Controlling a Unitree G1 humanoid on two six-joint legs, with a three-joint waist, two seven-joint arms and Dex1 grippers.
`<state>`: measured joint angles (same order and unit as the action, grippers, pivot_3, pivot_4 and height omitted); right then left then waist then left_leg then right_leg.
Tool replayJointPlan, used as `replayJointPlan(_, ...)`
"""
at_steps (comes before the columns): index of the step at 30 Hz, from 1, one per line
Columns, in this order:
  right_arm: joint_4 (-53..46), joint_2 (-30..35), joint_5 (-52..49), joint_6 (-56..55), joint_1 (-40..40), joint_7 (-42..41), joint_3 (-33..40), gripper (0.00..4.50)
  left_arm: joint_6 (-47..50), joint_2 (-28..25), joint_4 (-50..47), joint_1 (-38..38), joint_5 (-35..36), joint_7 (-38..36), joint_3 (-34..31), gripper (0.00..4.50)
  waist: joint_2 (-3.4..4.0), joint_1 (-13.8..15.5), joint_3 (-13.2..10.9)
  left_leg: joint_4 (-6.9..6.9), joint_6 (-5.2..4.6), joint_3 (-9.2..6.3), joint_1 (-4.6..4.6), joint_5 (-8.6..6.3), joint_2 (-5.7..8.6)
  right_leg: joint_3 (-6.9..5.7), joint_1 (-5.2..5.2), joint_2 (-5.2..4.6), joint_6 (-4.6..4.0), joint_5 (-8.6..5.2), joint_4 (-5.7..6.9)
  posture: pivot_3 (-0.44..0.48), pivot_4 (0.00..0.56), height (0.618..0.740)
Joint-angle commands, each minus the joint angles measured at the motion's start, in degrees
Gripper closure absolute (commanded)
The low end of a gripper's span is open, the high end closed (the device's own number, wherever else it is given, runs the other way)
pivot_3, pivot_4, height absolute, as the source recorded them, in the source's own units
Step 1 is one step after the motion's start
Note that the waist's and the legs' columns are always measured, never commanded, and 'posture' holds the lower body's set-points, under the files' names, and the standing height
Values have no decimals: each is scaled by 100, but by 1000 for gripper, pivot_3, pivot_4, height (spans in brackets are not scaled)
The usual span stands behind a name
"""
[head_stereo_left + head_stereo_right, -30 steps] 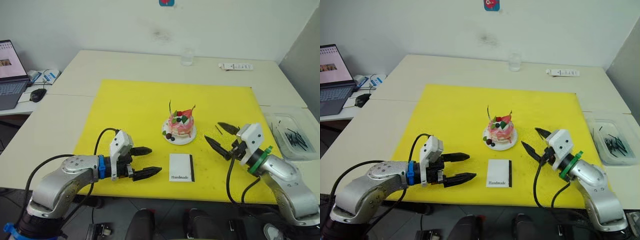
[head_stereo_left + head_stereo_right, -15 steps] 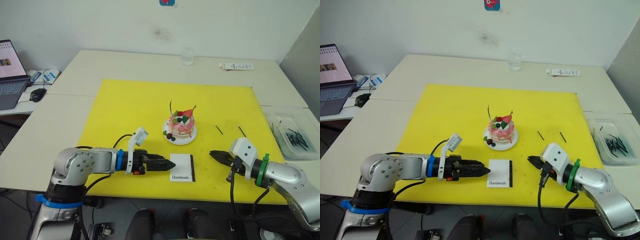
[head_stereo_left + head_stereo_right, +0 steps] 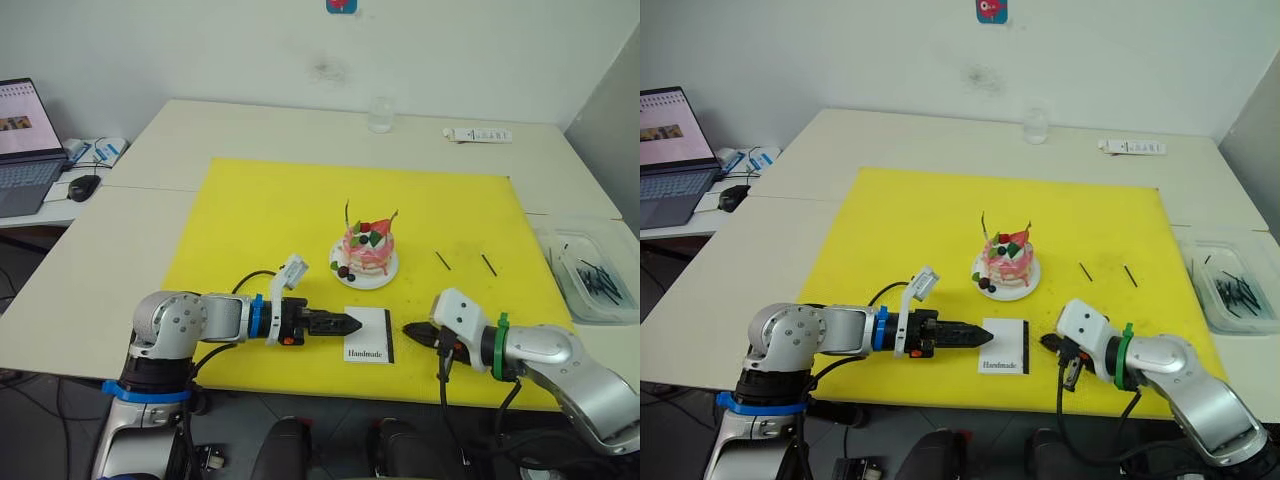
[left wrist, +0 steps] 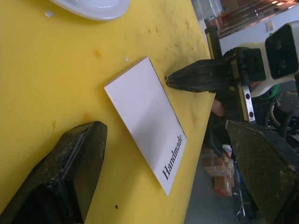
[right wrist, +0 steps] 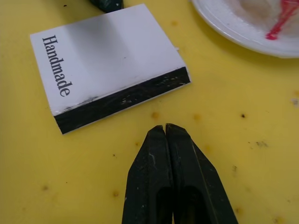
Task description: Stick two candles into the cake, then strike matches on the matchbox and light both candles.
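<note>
Your matchbox (image 3: 368, 334) lies flat on the yellow mat (image 3: 250, 220), in front of the cake (image 3: 365, 254). The left gripper (image 3: 345, 322) has its fingers spread at the box's left edge; the right gripper (image 5: 164, 129) has fingers pressed together near the black strip. The box looks light, so it may slide; take it by the long edges

Both arms low, pointing inward; left hand (image 3: 345, 323) fingers apart, right hand (image 5: 164, 129) fingers pressed together.
</note>
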<state>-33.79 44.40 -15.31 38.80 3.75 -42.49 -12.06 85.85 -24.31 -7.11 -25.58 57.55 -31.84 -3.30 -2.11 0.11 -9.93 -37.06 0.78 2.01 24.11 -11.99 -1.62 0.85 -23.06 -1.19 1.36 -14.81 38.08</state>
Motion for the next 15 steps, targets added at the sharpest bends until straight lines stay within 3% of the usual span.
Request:
replayJointPlan(1, -235, -62, -31, 230, 162, -22, -176, 4461, 89, 132, -56, 138, -44, 100, 49, 0, 0, -1, 0, 0, 0, 0, 0, 0, 0, 0, 0, 0, 0, 0, -1, 0, 150, 738)
replayJointPlan(15, 16, -483, 3, 515, 935, -95, -646, 4461, 47, 226, -217, 352, -128, 158, 104, 0, 1, 5, 6, 2, 0, 2, 1, 0, 3, 0, 1, -2, -1, 0, -7, 0, 150, 738)
